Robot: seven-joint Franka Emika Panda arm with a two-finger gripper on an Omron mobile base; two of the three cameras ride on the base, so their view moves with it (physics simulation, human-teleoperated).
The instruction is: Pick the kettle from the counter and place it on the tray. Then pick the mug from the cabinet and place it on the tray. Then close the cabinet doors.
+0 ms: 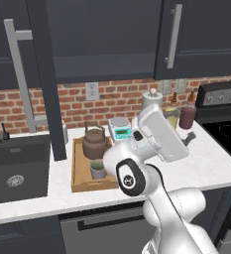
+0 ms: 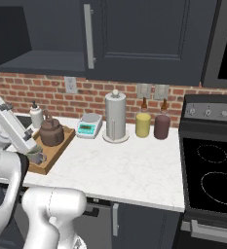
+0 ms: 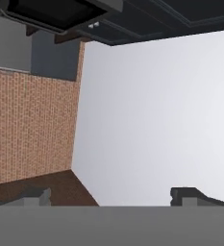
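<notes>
The dark-brown kettle stands at the back of the light-wood tray on the white counter. In front of it on the tray sits the mug, partly hidden by my hand in the right base view. My gripper is open and empty. It hovers right of the tray and points away from it toward a bare wall. The cabinet stands open: its left door is swung out edge-on and its right door looks shut.
A paper-towel roll, a small scale, a yellow jar and a maroon jar line the brick wall. The dark sink lies left of the tray and the stove is at the right.
</notes>
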